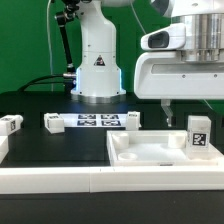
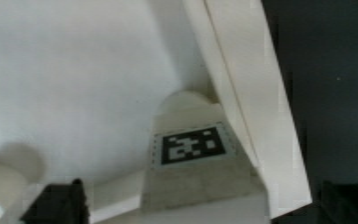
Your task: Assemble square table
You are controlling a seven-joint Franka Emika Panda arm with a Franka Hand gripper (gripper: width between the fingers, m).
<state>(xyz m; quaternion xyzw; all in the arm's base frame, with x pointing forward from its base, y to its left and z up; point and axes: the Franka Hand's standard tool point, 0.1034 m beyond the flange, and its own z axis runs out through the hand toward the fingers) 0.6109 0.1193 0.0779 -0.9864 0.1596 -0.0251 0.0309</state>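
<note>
My tool (image 1: 190, 110) hangs wide open with the tagged leg's top between its fingers, and neither finger touches any part. In the wrist view two dark fingertips show at the picture's edge.

Right beneath the tool stands the tagged leg (image 1: 198, 135), upright, its black-and-white tag facing the exterior camera. In the wrist view it sits tight against the raised rim (image 2: 247, 90). The leg rests on the square table slab (image 1: 150, 152), in the part of it toward the exterior view's right. The slab lies flat on the black table (image 1: 40, 148) with its recessed face up, just behind the long white border wall (image 1: 60, 185).

Farther back, the marker board (image 1: 95, 121) lies flat on the table. The nearest loose leg (image 1: 132, 118) lies just beside its end on the exterior view's right, and the second loose leg (image 1: 53, 122) lies at its other end. The third loose leg (image 1: 10, 125) lies well apart, at the exterior view's left edge. My arm's base (image 1: 97, 65) stands behind the marker board.
</note>
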